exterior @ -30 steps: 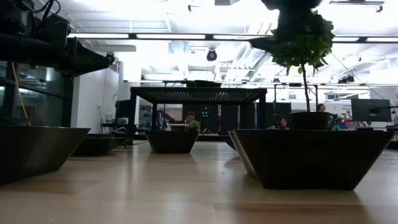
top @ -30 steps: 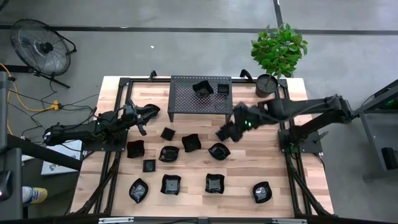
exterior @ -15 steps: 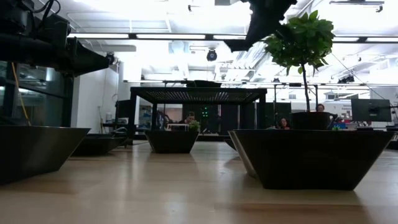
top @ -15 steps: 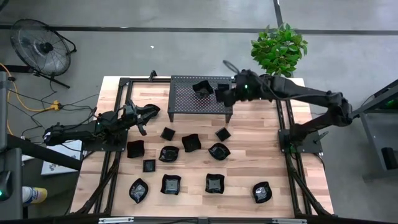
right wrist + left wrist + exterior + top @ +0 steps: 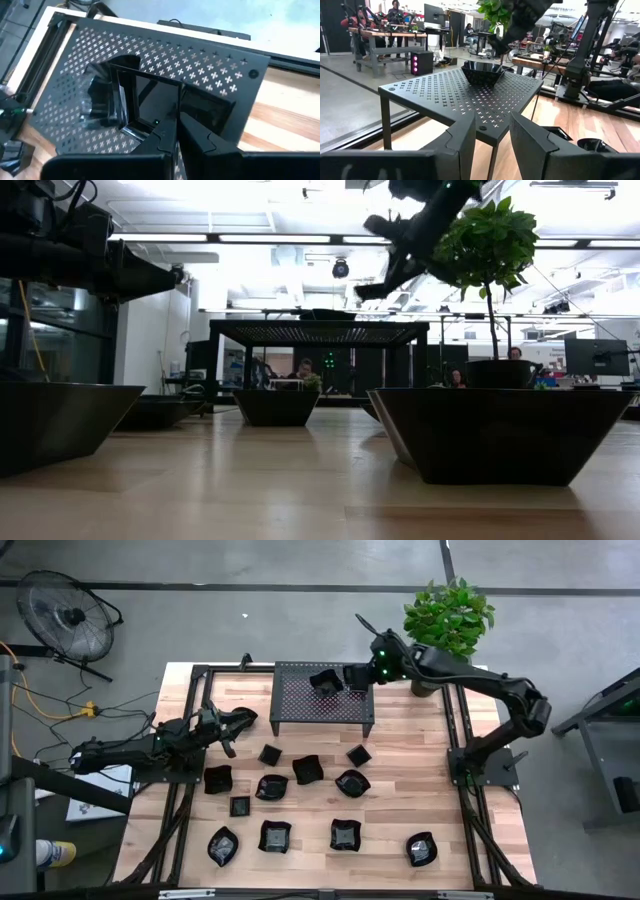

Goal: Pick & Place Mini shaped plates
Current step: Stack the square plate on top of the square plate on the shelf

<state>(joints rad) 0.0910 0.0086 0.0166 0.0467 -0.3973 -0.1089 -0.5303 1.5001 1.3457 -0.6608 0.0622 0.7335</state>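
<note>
My right gripper [image 5: 352, 677] hangs over the far right part of the black perforated rack [image 5: 310, 702], shut on a small square glossy black plate [image 5: 145, 107]. In the low view the plate [image 5: 375, 286] hangs tilted, clear above the rack top. A wavy-edged plate [image 5: 324, 681] and another square plate [image 5: 210, 112] rest on the rack. Several more black plates [image 5: 305, 769] sit on the wooden table in front of it. My left gripper [image 5: 490, 140] is open, high over the table's left side, pointing at the rack. My right gripper pinches the square plate by its rim [image 5: 150, 131], with the wall between the two fingers. The fingers come from above, slanting toward the table's left. The plate is lifted clear of the rack and hangs tilted below the fingers.
A potted plant [image 5: 451, 619] stands at the far right corner, close behind the right arm. A floor fan [image 5: 65, 615] stands off the table's far left. Bare wood lies along the table's right side. People sit at desks in the room behind.
My right gripper has swung from high above the table's middle toward the far edge, ending over the rack's right part, shut throughout. The plates on the table and on the rack have kept their places.
</note>
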